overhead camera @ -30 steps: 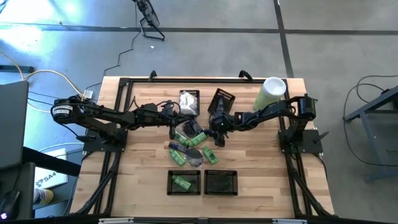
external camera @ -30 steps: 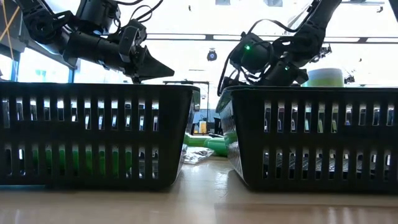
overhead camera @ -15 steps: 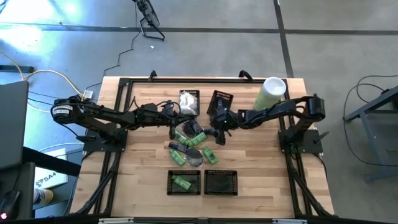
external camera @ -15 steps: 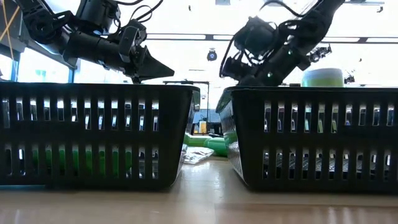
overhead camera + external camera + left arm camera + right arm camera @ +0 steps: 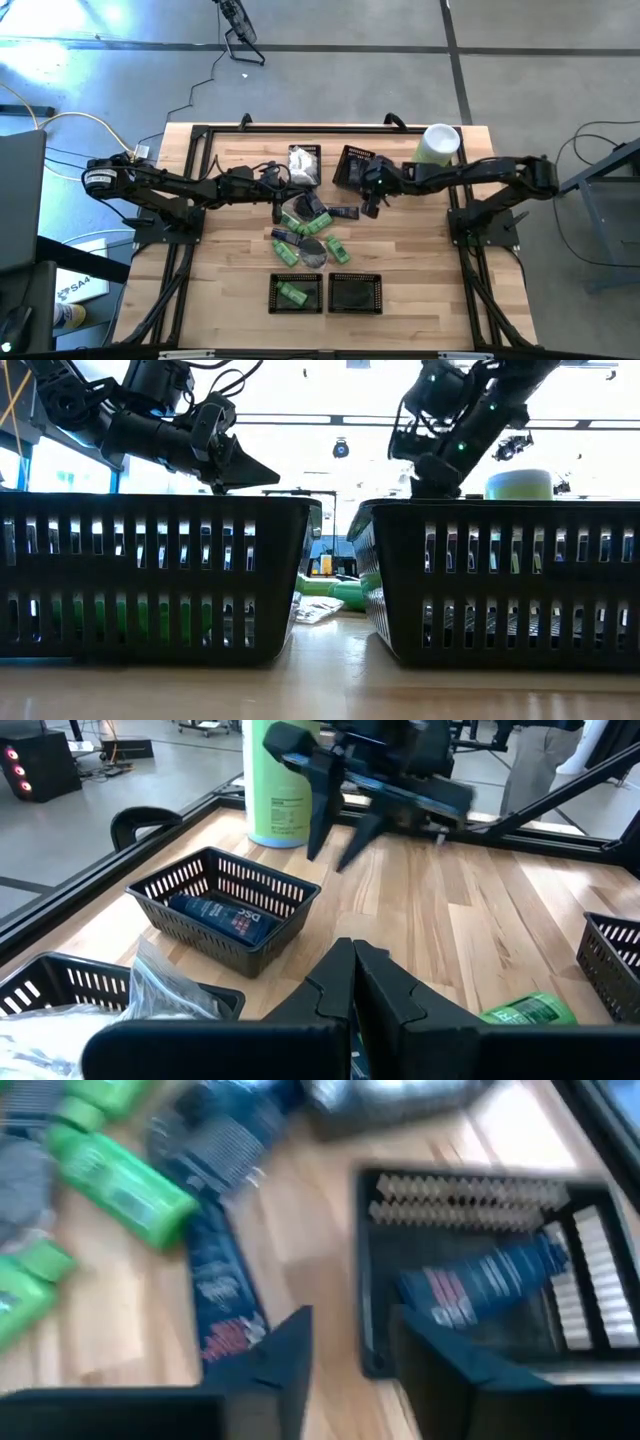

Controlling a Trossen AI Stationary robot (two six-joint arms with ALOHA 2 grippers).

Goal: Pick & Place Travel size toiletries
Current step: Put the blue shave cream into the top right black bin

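1. High view: right jaws [image 5: 372, 203] parted with nothing between them, raised well above the worktop [image 5: 430, 260] beside a small black basket [image 5: 352, 165].
2. In that basket, a dark blue tube [image 5: 490, 1280]; another dark blue tube [image 5: 341, 212] flat on the wood just beside the right jaws.
3. Left jaws [image 5: 279, 207] clenched on nothing, raised near the toiletries pile [image 5: 308, 238] at mid-worktop.
4. Green bottles [image 5: 125, 1180], dark tubes and a grey disc [image 5: 313, 252] clustered in that pile.
5. At the near edge, two baskets, the left basket [image 5: 297, 293] with a green item.
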